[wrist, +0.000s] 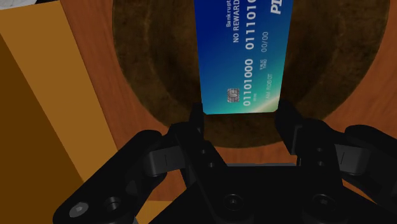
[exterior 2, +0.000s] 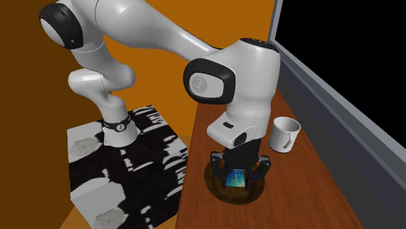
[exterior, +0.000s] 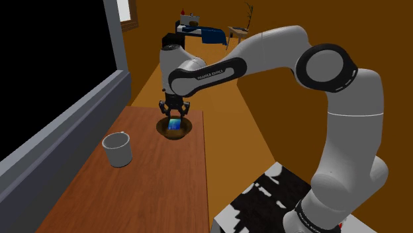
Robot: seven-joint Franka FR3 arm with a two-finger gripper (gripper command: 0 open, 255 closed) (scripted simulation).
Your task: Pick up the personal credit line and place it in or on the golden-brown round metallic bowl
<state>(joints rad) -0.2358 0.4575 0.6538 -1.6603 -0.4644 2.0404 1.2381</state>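
Note:
A blue credit card with white numbers and a chip lies face up over the hollow of the brown round bowl. My gripper is shut on the card, with its black fingers clasping the card's two long edges at the near end. From the shoulder view, the gripper hangs straight down over the bowl at the table's far end, and the card sits low inside the rim. The second exterior view has the card between the fingers, above the bowl.
A white mug stands on the wooden table, nearer than the bowl. A grey ledge under a black area runs along the table's side. An orange floor drops off beyond the table edge next to the bowl.

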